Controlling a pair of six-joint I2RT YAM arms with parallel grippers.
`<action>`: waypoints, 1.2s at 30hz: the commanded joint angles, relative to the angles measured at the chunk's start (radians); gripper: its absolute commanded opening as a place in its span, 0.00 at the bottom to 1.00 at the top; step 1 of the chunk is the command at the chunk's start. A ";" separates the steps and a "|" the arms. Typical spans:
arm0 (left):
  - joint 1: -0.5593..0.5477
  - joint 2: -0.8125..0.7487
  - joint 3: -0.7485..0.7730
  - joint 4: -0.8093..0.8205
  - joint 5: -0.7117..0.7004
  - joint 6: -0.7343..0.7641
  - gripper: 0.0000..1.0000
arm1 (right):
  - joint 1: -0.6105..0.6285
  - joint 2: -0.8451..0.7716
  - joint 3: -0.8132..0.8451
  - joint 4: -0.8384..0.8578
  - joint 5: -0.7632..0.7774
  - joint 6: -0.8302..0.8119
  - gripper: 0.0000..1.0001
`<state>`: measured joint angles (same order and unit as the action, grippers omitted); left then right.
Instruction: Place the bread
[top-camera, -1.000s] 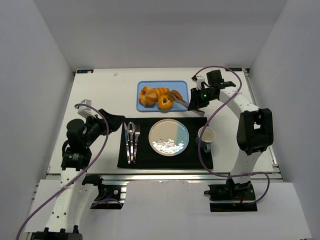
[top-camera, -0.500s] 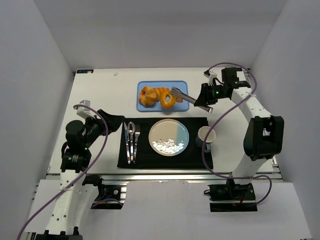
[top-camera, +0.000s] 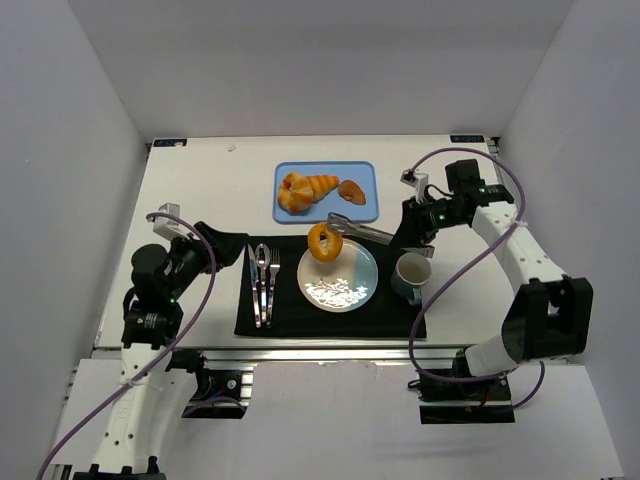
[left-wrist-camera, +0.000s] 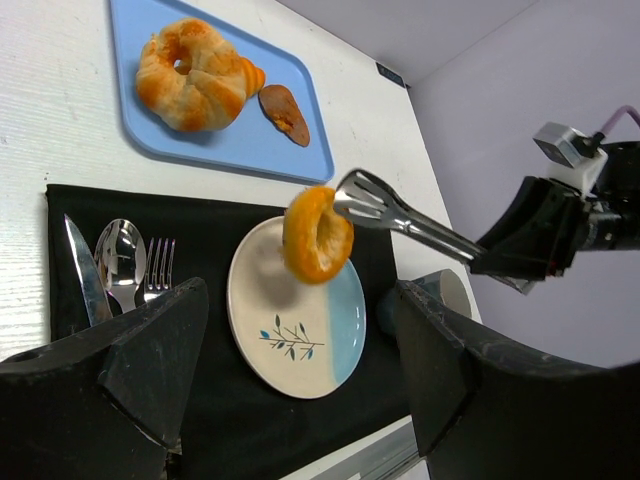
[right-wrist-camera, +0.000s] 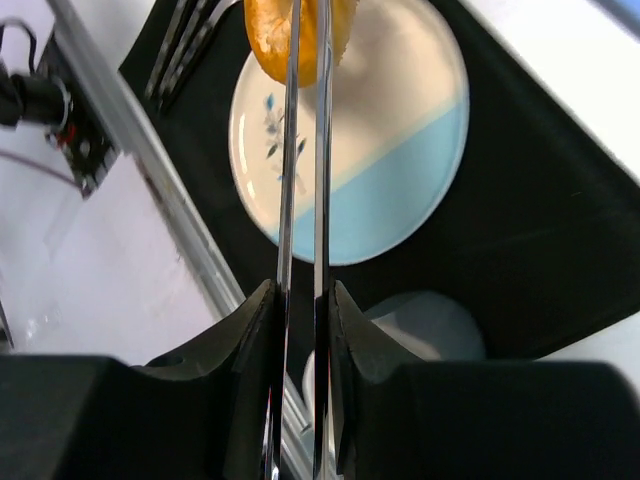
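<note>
Fingers (right-wrist-camera: 250, 340) of the right arm are squeezed close against the two arms of a pair of metal tongs (top-camera: 360, 232), nearly together, though the overhead view does not show the exact contact. The tong tips pinch a ring-shaped bread roll (left-wrist-camera: 300, 235), which hangs in the air over the far-left rim of the plate (top-camera: 365, 275), clear of it; the right wrist view cuts the roll off at its top edge. Left fingers (left-wrist-camera: 150, 360) are spread wide, holding nothing, above the left end of the black mat (top-camera: 290, 320), and one hides part of the mug (top-camera: 412, 275). Croissants (top-camera: 300, 190) lie in the blue tray (top-camera: 365, 175) on the desk (top-camera: 200, 180). Cutlery (top-camera: 263, 285) lies left of the plate.
</note>
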<state>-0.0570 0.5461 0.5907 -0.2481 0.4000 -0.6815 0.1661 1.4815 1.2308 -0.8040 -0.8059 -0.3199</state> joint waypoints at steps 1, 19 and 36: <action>0.002 -0.011 -0.018 0.020 -0.001 -0.007 0.84 | 0.036 -0.090 -0.046 -0.063 -0.015 -0.103 0.04; 0.002 -0.020 -0.029 0.027 0.000 -0.015 0.84 | 0.078 -0.070 -0.022 -0.006 0.068 -0.081 0.48; 0.002 0.011 -0.026 0.055 0.013 -0.010 0.84 | -0.019 0.213 0.255 0.244 0.347 0.019 0.43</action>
<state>-0.0570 0.5518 0.5644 -0.2218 0.4011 -0.6933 0.1486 1.6424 1.3975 -0.6525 -0.5591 -0.2955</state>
